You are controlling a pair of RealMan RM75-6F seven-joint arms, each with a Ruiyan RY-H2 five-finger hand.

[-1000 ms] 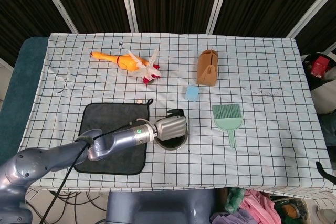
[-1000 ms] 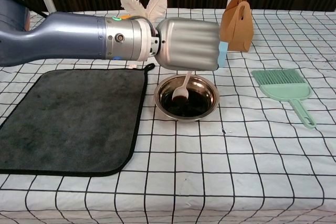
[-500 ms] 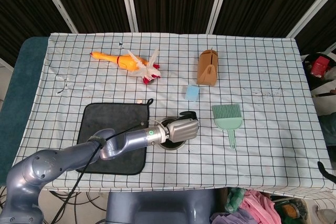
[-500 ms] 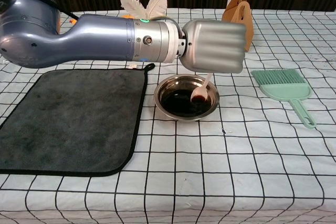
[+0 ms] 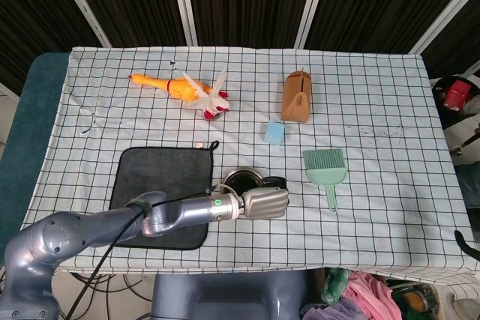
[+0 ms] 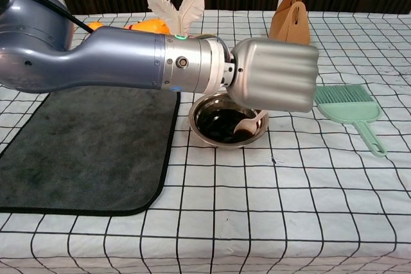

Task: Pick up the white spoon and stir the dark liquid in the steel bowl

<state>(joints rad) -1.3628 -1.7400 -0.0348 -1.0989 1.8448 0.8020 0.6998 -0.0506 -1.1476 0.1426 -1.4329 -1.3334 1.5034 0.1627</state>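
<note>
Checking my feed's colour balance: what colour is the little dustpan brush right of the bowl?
Pale mint green brush, clearest in the chest view.

White tabletop cloth point(image 5: 390, 185) with a black grid; dark grey mat point(image 5: 154, 177) edged black; steel bowl point(image 6: 204, 108) holding dark liquid point(image 6: 215, 125); white spoon point(image 6: 249, 124); silver left hand point(image 6: 277, 83); mint-green brush point(image 5: 325, 168); tan bag point(image 5: 296, 96); orange rubber chicken point(image 5: 161, 84).

White spoon point(image 6: 248, 124) tilted, bowl end dipped in dark liquid point(image 6: 221, 126); round steel bowl point(image 6: 200, 113) upright.
</note>
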